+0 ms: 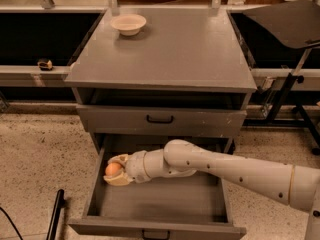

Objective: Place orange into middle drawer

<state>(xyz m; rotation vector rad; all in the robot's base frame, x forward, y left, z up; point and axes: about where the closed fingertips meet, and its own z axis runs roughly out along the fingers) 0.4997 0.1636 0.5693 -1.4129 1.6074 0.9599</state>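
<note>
While the gripper [112,170] is clamped on the orange [113,169], its two cream fingers closed above and below the fruit, the carrying looks nearly done: the fruit hangs inside the open middle drawer [165,206], over the floor, though how high I cannot tell. What remains, I judge, is to lower it and let go. Just past the fingertips runs the drawer's left wall [95,184], very near, so there is little room that way. Back along the arm and toward the drawer's front the grey floor gives ample room. Above and behind the gripper the closed drawer front [125,120] stands, leaving a straight lift out free. Well beyond, on the cabinet top [165,54], stands the bowl [128,24], well apart from all this
</note>
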